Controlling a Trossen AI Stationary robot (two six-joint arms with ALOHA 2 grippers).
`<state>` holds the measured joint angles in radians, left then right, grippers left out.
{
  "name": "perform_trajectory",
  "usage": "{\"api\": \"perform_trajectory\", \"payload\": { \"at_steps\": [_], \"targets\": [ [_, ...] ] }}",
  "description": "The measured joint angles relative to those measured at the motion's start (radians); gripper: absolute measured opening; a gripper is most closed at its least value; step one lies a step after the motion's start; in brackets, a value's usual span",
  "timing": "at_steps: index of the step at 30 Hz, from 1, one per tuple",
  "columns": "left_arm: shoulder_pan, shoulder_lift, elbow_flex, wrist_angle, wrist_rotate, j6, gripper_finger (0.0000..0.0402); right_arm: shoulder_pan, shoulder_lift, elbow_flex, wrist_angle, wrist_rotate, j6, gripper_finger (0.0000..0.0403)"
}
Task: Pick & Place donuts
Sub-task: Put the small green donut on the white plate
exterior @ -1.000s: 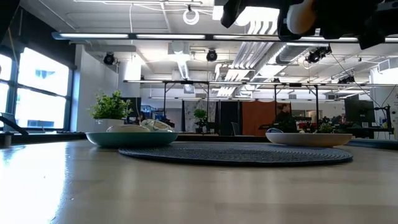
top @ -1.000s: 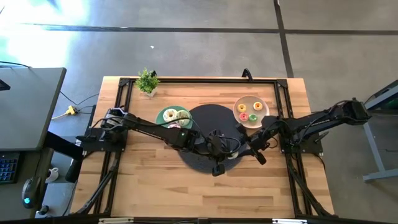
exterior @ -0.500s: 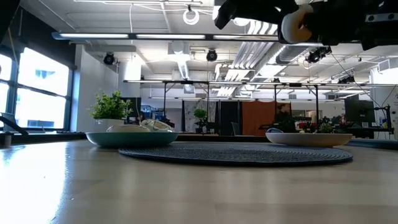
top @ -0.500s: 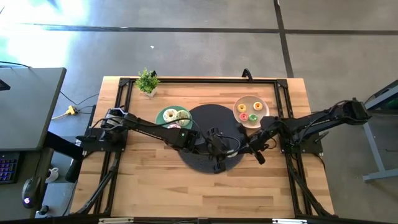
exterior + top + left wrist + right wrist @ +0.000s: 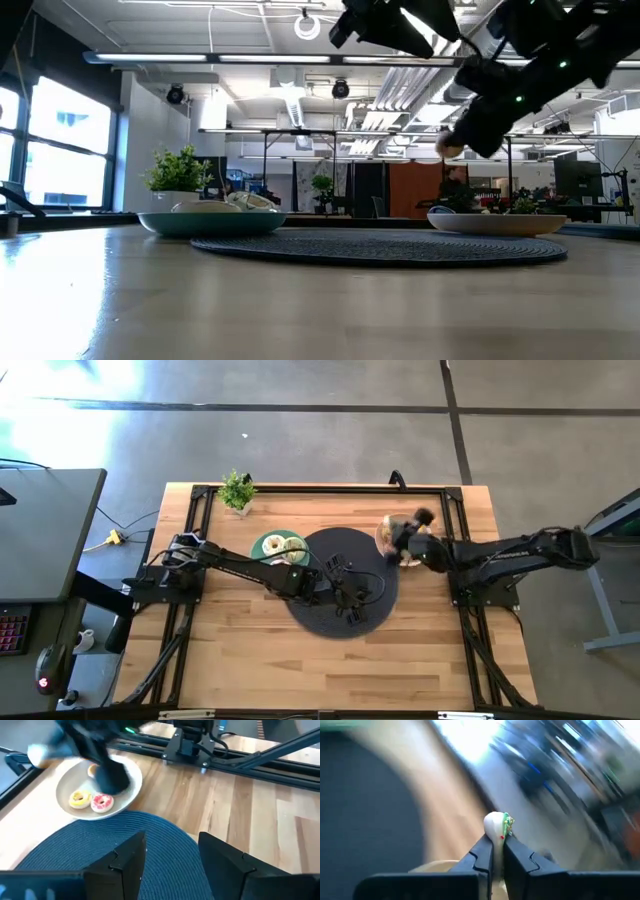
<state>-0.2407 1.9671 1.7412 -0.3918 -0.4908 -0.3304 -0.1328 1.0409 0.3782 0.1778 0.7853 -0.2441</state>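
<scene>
White icing and coloured sprinkles mark the toy donut (image 5: 497,826) pinched between the fingers of the right gripper (image 5: 496,851), which hangs above the beige bowl (image 5: 384,542) at the far right of the round dark woven mat (image 5: 330,550). In the low view the right arm hangs well clear of the bowl's rim, so the donut is not set down.

In the left wrist view the bowl holds a tiny yellow donut (image 5: 80,798) and a tiny pink donut (image 5: 102,802) touching side by side, with a further small piece (image 5: 92,770) half hidden behind the right arm; its colour cannot be told.

The left gripper (image 5: 352,596) hovers over the middle of the mat, jaws spread and holding nothing.

On the mint-green plate (image 5: 259,546) at the mat's left edge, pale-iced donuts (image 5: 283,546) remain; their number is hard to tell from above.

The job looks partly done: one donut is in the air over the bowl and seems due to be lowered and let go, and those on the plate appear still to be moved. A release from this height could send the ring bouncing or rolling out of the shallow bowl.

A small potted plant (image 5: 237,491) stands at the far edge of the wooden table (image 5: 240,650).
</scene>
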Motion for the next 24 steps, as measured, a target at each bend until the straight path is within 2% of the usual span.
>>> {"api": "perform_trajectory", "payload": {
  "at_steps": [1, 3, 7, 11, 13, 20, 24],
  "targets": [
    [0.0, 0.0, 0.0, 0.0, 0.007, -0.001, 0.0181, -0.036, 0.0, 0.0, -0.002, 0.022, 0.061, 0.0021],
    [-0.001, 0.0, 0.0, -0.001, 0.016, -0.015, 0.0181, -0.111, 0.0, 0.0, -0.033, -0.016, 0.14, 0.0013],
    [-0.001, 0.0, 0.0, -0.001, 0.04, -0.041, 0.0182, -0.238, 0.0, 0.0, -0.124, -0.232, 0.208, 0.0008],
    [-0.001, 0.0, 0.0, -0.001, 0.04, -0.042, 0.0182, -0.32, 0.0, 0.0, -0.193, -0.242, 0.284, 0.0023],
    [-0.001, 0.0, 0.0, -0.001, 0.04, -0.042, 0.0182, -0.347, 0.0, 0.0, -0.226, -0.252, 0.312, 0.0028],
    [-0.001, 0.0, 0.0, -0.001, 0.04, -0.042, 0.0182, -0.378, 0.0, 0.0, -0.26, -0.435, 0.269, 0.005],
    [-0.001, 0.0, 0.0, -0.001, 0.041, -0.043, 0.0182, -0.379, 0.0, 0.0, -0.26, -0.439, 0.265, 0.0074]
  ]
}}
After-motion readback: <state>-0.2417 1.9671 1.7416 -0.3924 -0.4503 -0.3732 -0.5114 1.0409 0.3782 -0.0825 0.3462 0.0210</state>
